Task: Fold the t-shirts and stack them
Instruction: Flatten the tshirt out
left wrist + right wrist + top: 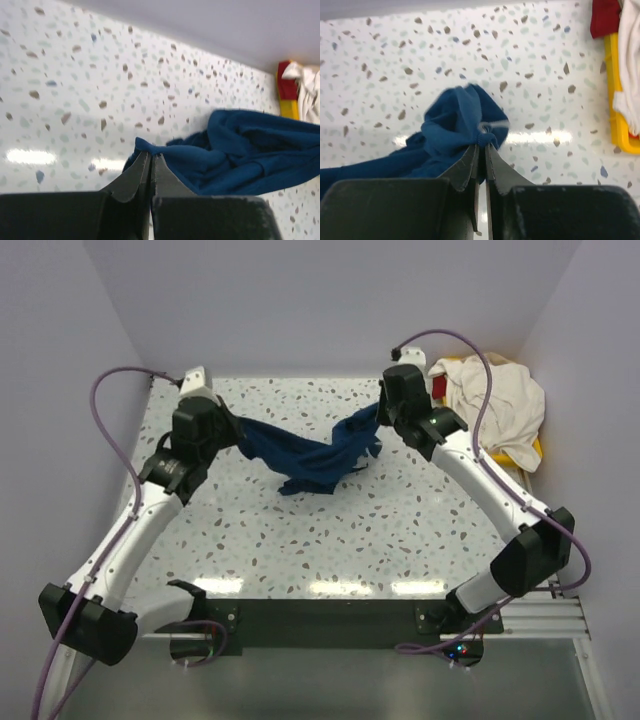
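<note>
Two t-shirts are showing. The navy t-shirt [315, 455] is hanging stretched between the two arms over the speckled table [300, 540], sagging in the middle. The cream t-shirt [495, 405] is lying heaped on the yellow tray [620, 125] at the far right. All three views are showing the grips: the left gripper [150, 159] and the right gripper [482, 146] are each pinching navy cloth, jaws nearly closed. Both arms are reaching forward and angling inward.

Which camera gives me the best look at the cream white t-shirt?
The top external view: the cream white t-shirt shows nearly whole there, heaped on the yellow tray at the far right. The left wrist view catches only a crumpled edge of it; the right wrist view only a strip over the tray's rim.
</note>
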`<state>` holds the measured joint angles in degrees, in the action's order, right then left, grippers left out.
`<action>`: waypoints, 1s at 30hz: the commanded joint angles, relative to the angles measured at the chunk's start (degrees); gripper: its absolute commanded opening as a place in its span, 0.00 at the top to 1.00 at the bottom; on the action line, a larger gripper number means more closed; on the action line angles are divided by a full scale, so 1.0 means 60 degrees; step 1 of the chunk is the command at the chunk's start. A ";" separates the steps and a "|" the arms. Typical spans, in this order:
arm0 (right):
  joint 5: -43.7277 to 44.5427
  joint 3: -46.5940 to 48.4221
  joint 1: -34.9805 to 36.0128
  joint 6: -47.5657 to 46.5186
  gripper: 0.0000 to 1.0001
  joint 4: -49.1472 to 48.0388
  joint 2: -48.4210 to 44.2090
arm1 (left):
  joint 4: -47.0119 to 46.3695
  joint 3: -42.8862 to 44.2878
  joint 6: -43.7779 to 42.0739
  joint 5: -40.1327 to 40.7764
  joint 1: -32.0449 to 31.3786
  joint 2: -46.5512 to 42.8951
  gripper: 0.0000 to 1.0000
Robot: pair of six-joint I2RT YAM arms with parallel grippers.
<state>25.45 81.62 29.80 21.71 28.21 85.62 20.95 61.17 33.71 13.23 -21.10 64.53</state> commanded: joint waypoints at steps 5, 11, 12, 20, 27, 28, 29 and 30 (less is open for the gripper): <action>-0.0345 0.5895 -0.0543 -0.1113 1.00 0.0703 0.2086 | 0.0622 0.4692 -0.1078 0.0211 0.1640 0.1178 1.00; -0.0243 0.9436 -0.0675 -0.1919 1.00 0.0428 0.3044 | 0.1105 0.8473 -0.1283 0.0006 0.2037 0.2749 1.00; -0.0185 0.9481 -0.0660 -0.1963 1.00 0.0295 0.2913 | 0.1195 0.8845 -0.1312 0.0021 0.2052 0.2866 1.00; 0.0328 0.4698 -0.0675 -0.1584 1.00 -0.1638 -0.0570 | 0.1051 0.8325 -0.1196 -0.0345 0.2476 0.2502 1.00; -0.0449 -0.1483 0.1555 0.0508 1.00 -0.3129 -0.3943 | 0.1079 0.7561 -0.0318 -0.1545 0.3501 0.2735 1.00; -0.0173 -0.2505 0.2146 0.0642 1.00 -0.3322 -0.3871 | 0.1093 0.7414 -0.0171 -0.1605 0.3560 0.2881 1.00; -0.0010 -0.2936 0.2703 0.0818 1.00 -0.3484 -0.3696 | 0.0948 0.6949 -0.0025 -0.1678 0.4054 0.2955 1.00; 0.0064 -0.3288 0.3622 0.1254 1.00 -0.3862 -0.3071 | 0.0889 0.6683 0.0252 -0.1925 0.4233 0.3028 1.00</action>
<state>24.91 68.62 42.26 22.24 12.75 60.34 27.35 104.95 30.96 5.15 0.43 80.93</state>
